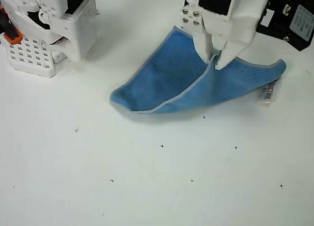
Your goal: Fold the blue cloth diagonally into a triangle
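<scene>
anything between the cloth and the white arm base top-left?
Overhead view: nothing, just bare white table between the blue cloth and the white base. The gripper pinches the cloth's edge.

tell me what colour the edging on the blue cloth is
Pale grey, clearest in the overhead view along the blue cloth's front edge.

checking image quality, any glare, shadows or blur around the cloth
Overhead view: even, bright light washes out the white table; soft shadow under the lifted blue cloth; the gripper looks slightly soft; the tag print is unreadable.
</scene>
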